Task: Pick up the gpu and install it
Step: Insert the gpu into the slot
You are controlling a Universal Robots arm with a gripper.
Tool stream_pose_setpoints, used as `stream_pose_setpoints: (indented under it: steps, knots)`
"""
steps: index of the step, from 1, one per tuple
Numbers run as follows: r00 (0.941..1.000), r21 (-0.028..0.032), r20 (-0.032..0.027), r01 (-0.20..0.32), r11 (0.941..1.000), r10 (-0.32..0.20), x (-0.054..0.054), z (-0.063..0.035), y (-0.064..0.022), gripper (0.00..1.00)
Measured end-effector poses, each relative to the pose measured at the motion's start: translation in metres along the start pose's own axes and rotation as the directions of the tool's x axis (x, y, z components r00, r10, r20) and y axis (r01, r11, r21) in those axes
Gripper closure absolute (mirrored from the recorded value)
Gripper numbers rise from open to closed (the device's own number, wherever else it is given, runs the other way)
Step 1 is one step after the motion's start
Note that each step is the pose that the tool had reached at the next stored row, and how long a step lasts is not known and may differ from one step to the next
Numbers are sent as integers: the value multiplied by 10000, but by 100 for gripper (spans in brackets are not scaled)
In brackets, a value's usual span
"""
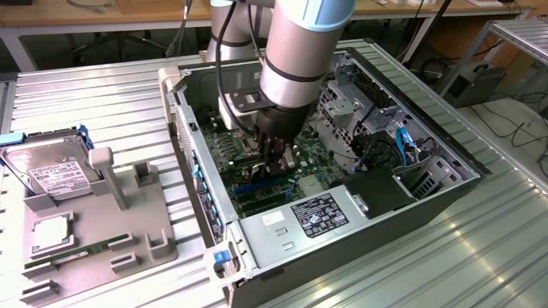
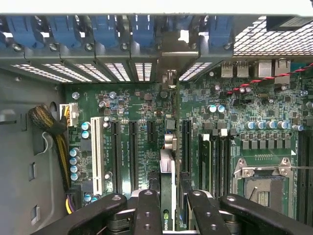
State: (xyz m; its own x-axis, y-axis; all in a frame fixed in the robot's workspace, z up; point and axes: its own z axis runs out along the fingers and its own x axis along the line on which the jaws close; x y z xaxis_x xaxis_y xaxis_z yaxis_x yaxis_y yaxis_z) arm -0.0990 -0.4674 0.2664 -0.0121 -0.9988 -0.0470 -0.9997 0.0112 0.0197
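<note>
One grey robot arm reaches down into an open desktop computer case (image 1: 342, 212), its black gripper (image 1: 272, 168) lowered over the green motherboard (image 1: 256, 163). In the wrist view, the gripper (image 2: 168, 208) has its two black, matte fingers (image 2: 146, 210) partly closed on the gpu (image 2: 167, 176), a thin card seen edge-on, standing upright between them with its pale silver metal bracket reaching up to the slotted rear wall of the case. The card sits among the long black expansion slots (image 2: 133, 156), beside a white slot (image 2: 96, 154); whether its edge is seated in a slot cannot be told. Perforated steel vent covers and blue plastic clips (image 2: 105, 29) line the case's rear wall, and a braided yellow-and-black cable bundle (image 2: 51, 129) curls along the grey sheet-metal side. To the exterior view's left, on the ribbed metal table (image 1: 102, 90), a grey moulded fixture (image 1: 94, 250) carries a boxy silver hard drive (image 1: 51, 168) with a white label and a narrow green RAM stick (image 1: 77, 252). A labelled power supply (image 1: 321, 215) fills the case's near corner.
</note>
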Motion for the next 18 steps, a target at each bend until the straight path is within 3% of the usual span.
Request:
stream_pose_setpoints:
  steps: [14,18]
  knots:
    - [10000,-1,-9,1,10000,-1,2,41,4,74]
    - [10000,1,-56,0,10000,0,2,43,4,74]
